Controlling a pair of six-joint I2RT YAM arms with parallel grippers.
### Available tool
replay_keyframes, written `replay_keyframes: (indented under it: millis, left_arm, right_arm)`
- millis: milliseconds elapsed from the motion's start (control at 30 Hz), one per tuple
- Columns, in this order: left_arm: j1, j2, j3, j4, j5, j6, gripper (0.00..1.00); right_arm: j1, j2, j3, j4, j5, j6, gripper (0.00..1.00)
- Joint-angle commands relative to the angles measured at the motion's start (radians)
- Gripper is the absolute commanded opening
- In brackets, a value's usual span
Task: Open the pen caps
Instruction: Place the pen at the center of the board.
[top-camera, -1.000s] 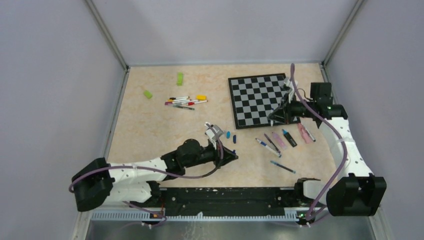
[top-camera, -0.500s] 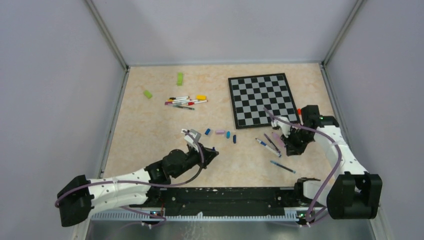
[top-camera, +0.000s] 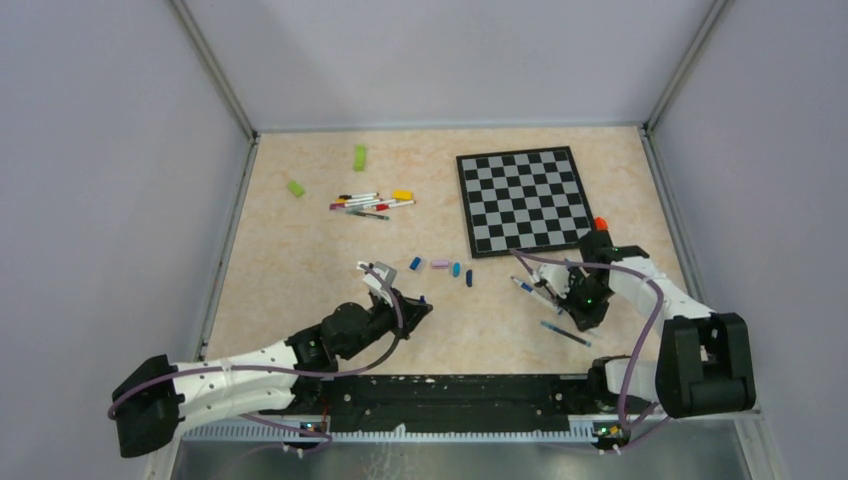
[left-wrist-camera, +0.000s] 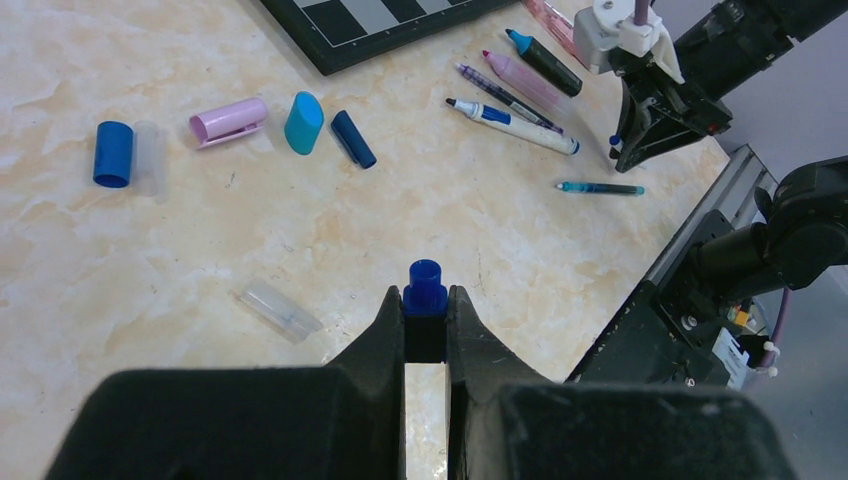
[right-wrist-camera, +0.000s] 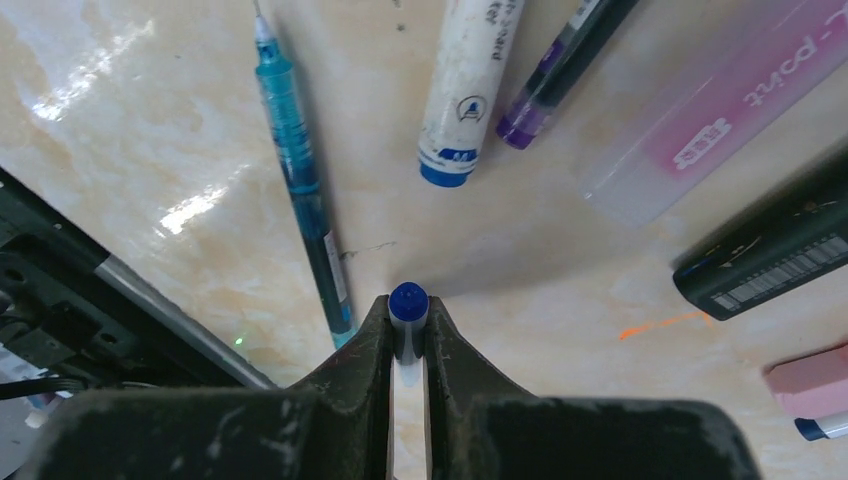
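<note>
Barcode label (right-wrist-camera: 785, 262) on black pen (right-wrist-camera: 705, 276); pink pen (right-wrist-camera: 722, 112) lettering partly legible

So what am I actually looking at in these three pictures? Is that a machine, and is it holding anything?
Yes, it is a machine: two robot arms bolted to the near edge of a table. One picture is taken from above and behind the arms. The other two come from a small camera on each wrist, so the dark prongs at the bottom of those are that arm's own fingers.

On the table lie a chessboard, a cluster of pens, green blocks and loose caps, such as a pink cap.

The left gripper pinches a blue cap. The right gripper is shut on a thin white piece with a blue end, probably a pen, just beside a teal pen.
</note>
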Motion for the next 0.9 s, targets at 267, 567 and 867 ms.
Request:
replay_keyframes:
  millis: [267, 567, 867]
  left_arm:
    - [0.001, 0.019, -0.001, 0.040, -0.007, -0.020, 0.00]
    - [0.002, 0.046, 0.016, 0.033, -0.005, -0.029, 0.00]
    - [0.002, 0.129, 0.143, -0.187, -0.106, -0.090, 0.00]
  right_arm:
    - [0.025, 0.088, 0.020, 0.116, 0.034, 0.041, 0.21]
    - [0.027, 0.029, 0.066, 0.059, 0.037, 0.053, 0.31]
    - [0.026, -0.127, 0.240, -0.062, -0.094, 0.079, 0.34]
